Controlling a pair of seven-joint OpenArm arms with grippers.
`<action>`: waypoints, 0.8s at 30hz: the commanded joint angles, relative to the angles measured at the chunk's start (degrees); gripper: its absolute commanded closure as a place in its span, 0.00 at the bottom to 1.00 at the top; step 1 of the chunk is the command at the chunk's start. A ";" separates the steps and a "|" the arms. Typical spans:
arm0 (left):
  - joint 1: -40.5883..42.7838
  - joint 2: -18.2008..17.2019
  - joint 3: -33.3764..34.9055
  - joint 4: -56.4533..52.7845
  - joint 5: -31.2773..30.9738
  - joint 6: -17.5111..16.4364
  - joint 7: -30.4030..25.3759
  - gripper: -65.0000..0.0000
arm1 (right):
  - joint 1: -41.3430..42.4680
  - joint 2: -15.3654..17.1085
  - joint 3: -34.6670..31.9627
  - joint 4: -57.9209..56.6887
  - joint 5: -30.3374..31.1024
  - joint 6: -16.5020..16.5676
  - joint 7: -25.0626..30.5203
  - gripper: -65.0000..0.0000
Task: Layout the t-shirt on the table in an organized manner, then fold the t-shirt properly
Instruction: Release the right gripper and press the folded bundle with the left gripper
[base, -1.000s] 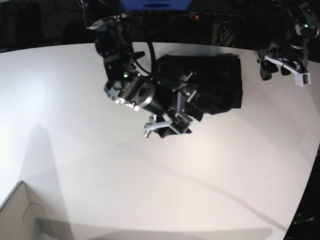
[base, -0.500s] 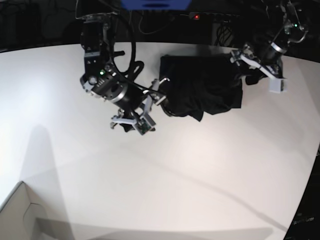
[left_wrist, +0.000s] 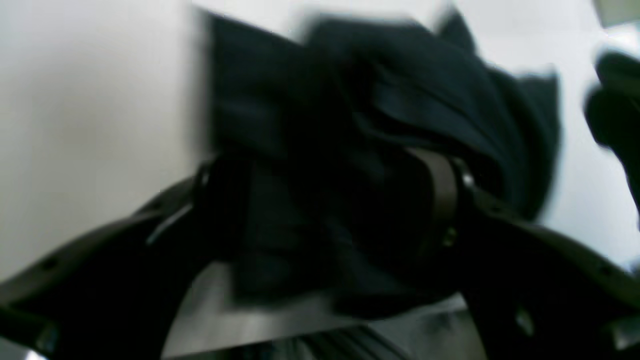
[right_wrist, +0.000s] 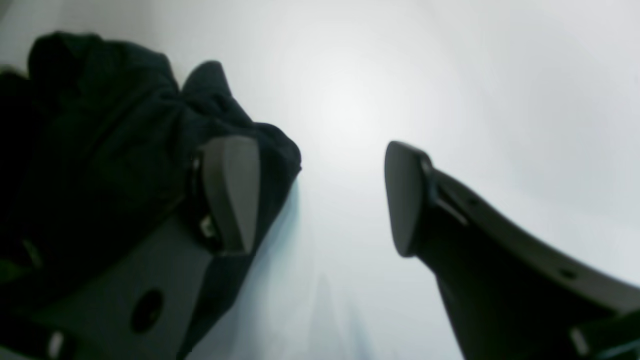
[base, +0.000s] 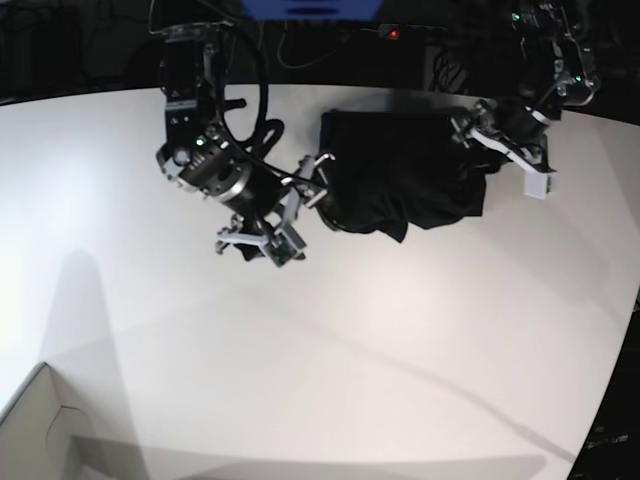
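Note:
The black t-shirt (base: 405, 170) lies bunched in a rough rectangle at the far middle of the white table (base: 350, 350). My right gripper (base: 298, 205) is open and empty at the shirt's left edge. In the right wrist view one of its fingers (right_wrist: 230, 195) is above the black fabric (right_wrist: 100, 150), and the other is over bare table (right_wrist: 450, 75). My left gripper (base: 497, 150) is at the shirt's right edge. The left wrist view is blurred; there its jaws stand apart with shirt fabric (left_wrist: 350, 150) between them.
A pale cardboard box corner (base: 30, 430) sits at the near left. The table's curved edge (base: 625, 330) runs down the right side. Dark space with cables and a red light (base: 394, 33) lies beyond the far edge.
My right gripper drew back left off the shirt, leaving its lower-left fold shifted, then stayed. My left gripper came in from the far right to the shirt's right edge.

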 joint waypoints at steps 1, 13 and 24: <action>-0.24 -0.51 -1.54 1.18 -1.48 -0.21 -0.52 0.32 | 0.64 -0.38 -0.12 1.20 1.03 -0.03 1.52 0.38; -6.84 -0.60 -12.88 2.33 -1.48 -0.56 8.63 0.32 | 0.73 -0.38 -0.04 1.20 1.03 -0.03 1.52 0.38; -6.13 4.85 -4.62 3.29 -2.10 -0.21 10.38 0.32 | 1.26 -0.29 4.45 1.20 1.20 -0.03 1.52 0.38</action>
